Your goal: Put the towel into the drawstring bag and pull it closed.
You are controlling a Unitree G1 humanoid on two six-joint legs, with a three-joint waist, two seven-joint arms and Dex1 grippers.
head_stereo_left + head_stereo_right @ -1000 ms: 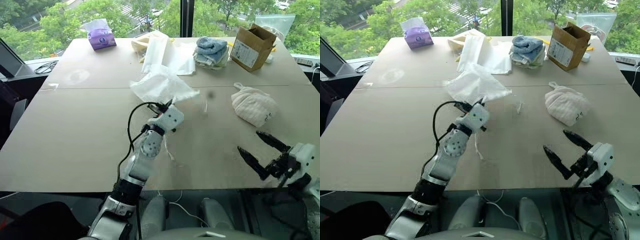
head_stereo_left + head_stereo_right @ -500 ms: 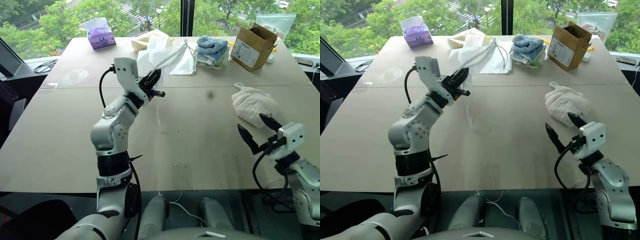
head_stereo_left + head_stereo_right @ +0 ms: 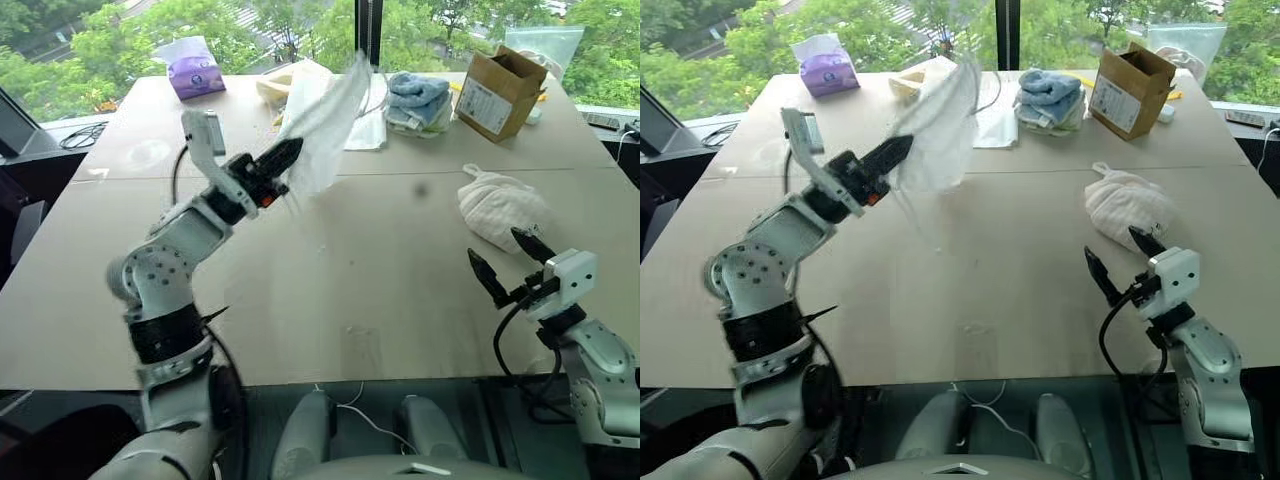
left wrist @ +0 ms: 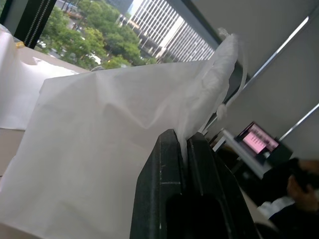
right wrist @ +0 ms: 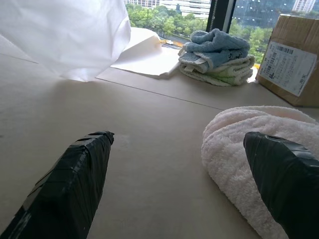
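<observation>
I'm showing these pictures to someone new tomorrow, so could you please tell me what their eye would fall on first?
First, the drawstring bag, lifted off the table and hanging from the shut left gripper over the table's middle. Next, the right gripper at the near right edge, fingers spread wide, just short of the cream towel lying there. Behind, by the window, sit folded blue towels and a cardboard box.

Left hand [image 3: 285,158] raised, fingers pinched together; right hand [image 3: 505,264] low, fingers spread wide.
</observation>
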